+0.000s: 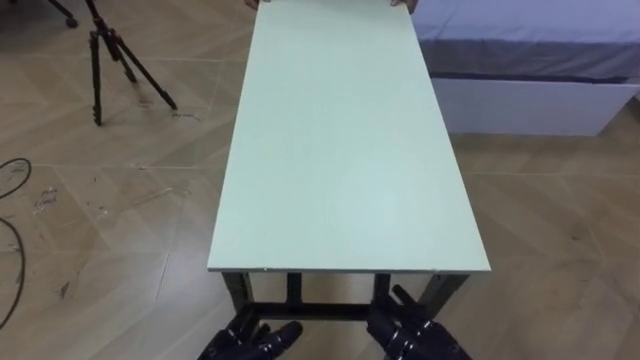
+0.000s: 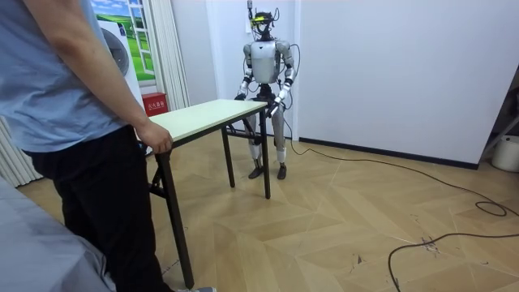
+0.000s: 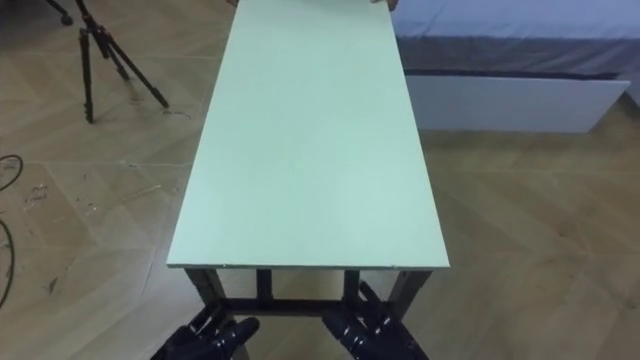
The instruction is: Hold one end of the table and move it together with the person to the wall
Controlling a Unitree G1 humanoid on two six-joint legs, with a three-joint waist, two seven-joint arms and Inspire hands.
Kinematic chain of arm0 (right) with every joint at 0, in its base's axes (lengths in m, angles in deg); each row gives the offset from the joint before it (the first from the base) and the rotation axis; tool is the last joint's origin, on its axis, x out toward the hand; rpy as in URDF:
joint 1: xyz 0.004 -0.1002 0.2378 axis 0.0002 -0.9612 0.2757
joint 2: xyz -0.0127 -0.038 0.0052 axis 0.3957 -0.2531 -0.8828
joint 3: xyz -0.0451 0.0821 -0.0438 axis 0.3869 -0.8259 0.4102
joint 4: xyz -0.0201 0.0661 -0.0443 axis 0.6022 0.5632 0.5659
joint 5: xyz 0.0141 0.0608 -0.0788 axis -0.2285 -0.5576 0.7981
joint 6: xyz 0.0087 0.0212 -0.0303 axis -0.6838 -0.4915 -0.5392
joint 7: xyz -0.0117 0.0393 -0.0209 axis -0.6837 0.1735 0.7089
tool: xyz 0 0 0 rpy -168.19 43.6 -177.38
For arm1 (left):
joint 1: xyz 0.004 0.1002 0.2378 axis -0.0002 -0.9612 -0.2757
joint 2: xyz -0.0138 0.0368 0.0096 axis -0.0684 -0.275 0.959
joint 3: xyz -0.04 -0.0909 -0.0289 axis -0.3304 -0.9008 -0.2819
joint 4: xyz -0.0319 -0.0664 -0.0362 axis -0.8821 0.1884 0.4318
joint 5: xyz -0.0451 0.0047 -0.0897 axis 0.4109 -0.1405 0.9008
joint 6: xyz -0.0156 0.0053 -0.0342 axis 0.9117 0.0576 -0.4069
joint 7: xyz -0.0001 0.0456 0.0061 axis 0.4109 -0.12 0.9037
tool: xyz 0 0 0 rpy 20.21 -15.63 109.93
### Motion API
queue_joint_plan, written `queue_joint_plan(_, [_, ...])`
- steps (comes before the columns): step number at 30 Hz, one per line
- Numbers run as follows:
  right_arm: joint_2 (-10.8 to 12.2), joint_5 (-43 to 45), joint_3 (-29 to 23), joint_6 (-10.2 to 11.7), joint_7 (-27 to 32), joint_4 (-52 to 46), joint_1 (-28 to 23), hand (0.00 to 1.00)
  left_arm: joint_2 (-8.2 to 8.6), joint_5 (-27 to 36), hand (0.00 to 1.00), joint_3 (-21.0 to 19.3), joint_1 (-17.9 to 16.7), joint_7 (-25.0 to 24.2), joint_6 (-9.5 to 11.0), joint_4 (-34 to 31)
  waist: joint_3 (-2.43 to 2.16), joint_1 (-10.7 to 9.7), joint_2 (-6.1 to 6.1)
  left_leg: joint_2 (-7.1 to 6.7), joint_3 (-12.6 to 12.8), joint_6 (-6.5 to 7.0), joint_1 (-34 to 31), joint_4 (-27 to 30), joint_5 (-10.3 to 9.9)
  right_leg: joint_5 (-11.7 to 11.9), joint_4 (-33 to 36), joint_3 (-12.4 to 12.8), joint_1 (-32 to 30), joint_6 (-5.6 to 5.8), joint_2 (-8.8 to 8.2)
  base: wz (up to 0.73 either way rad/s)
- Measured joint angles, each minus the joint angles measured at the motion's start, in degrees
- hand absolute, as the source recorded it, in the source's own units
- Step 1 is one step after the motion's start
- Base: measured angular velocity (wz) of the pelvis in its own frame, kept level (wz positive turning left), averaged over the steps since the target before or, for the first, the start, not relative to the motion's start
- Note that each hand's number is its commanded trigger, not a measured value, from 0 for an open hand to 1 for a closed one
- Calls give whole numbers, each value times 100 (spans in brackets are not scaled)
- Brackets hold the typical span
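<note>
Black and spread, the left hand (image 1: 248, 343) and the right hand (image 1: 413, 330) sit at the bottom of the eye views, just below the near end of the bench (image 1: 340, 150). The fingers of both are released and splayed, pointing up toward the dark frame (image 1: 300, 311) under the top, and they are curled round nothing. Whether the fingertips touch the frame cannot be told.

The bench's pale green top runs straight away from the robot, long and narrow, with nothing lying on it. Its black legs and crossbar show beneath the near edge, between the two hands.

Wooden herringbone floor (image 1: 110, 210) lies on either side. To the robot's left a dark cable (image 1: 18, 262) curls across the boards, and farther off stands a black tripod (image 1: 112, 52). To the right, beside the far half of the bench, is a bed (image 1: 530, 62) with a grey cover and a white base.

At the far end a person (image 2: 73, 105) in a blue shirt and dark trousers stands against the bench, one hand (image 2: 157, 139) closed over its corner. In the room view the robot stands upright at the opposite end, near a white wall, arms lowered to the bench's edge.
</note>
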Motion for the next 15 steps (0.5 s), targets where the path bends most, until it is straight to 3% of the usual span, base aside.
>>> queue_joint_plan(15, [-9, -414, 399, -25, -29, -532, 178, 0, -32, 1, 0, 360, 45, -29, -1, -813, 30, -38, -91, 0, 2, 0, -16, 66, 1, -25, 47, 8, -46, -8, -28, -2])
